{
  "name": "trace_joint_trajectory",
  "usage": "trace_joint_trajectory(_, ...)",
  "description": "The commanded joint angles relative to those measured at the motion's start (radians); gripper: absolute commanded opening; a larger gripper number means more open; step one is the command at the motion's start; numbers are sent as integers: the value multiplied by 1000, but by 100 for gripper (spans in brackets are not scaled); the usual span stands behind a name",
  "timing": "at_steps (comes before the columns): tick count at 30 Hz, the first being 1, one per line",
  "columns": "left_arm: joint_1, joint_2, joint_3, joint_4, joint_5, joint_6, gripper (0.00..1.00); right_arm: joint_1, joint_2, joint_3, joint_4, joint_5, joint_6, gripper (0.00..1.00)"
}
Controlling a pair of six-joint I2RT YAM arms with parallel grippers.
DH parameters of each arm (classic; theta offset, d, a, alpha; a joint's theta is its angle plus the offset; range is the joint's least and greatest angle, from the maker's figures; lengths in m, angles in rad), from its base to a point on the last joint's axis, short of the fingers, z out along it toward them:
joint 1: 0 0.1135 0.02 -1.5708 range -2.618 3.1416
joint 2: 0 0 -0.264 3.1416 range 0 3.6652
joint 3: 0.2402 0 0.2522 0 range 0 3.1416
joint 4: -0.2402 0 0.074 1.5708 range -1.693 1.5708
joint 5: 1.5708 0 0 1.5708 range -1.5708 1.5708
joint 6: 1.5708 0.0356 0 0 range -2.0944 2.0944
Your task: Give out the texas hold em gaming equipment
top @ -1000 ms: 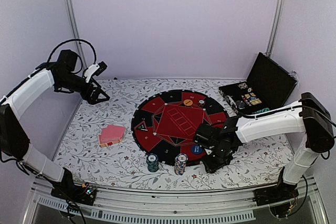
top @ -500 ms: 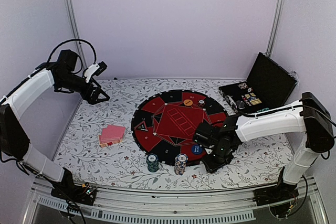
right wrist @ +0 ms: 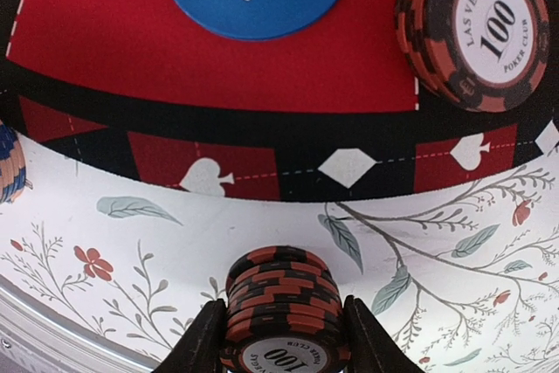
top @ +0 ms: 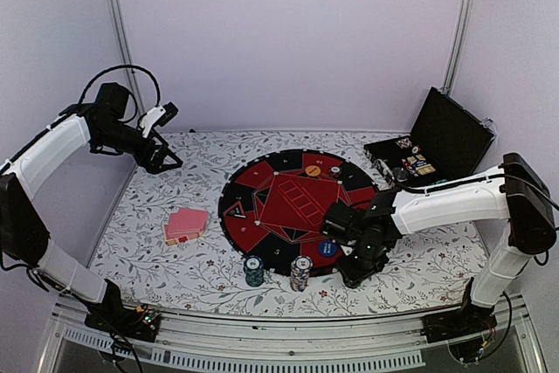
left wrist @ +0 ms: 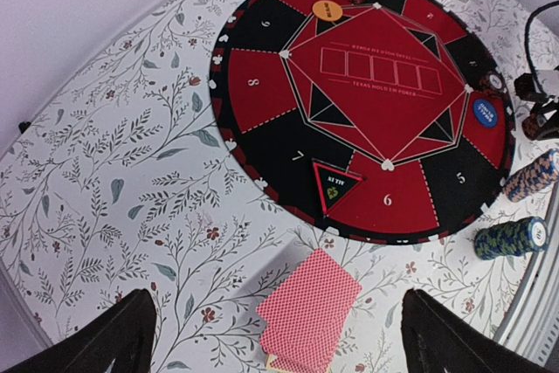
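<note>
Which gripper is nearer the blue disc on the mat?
Right. The right gripper, clamping a chip stack, is just off the mat edge beside the blue disc; the left gripper hovers over the table's far left.

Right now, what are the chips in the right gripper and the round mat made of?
Chip stack in the right gripper: likely clay-composite or plastic, matte, molded red-black edge stripes, printed 100 inlay. Round mat: probably printed felt or rubber, matte, lying flat.

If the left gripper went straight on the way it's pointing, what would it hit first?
Probably the pink-backed playing cards, framed between the open left gripper's fingers in its wrist view. Depth is unclear; it might meet the floral cloth first.
</note>
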Motion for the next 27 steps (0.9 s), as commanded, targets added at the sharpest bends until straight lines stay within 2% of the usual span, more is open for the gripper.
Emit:
trace_joint_trajectory(1,-10,-9,20,-4,11,7,100,7,-29,57,-45,31,2,16)
trace_joint_trajectory(9,-10,-11,17,-4,12,7,100,5,-38,202,-136,55,-24,15)
trace_joint_trajectory(14,-10,-16,10,0,13,11,100,5,15,295,-127,73,-59,15)
trace_joint_trajectory(19,-10,-19,8,0,21,4,100,-2,169,531,-144,112,-124,14)
trace_joint_trajectory(27,-10,-32,-14,16,32,3,100,-51,485,930,-122,83,-224,14)
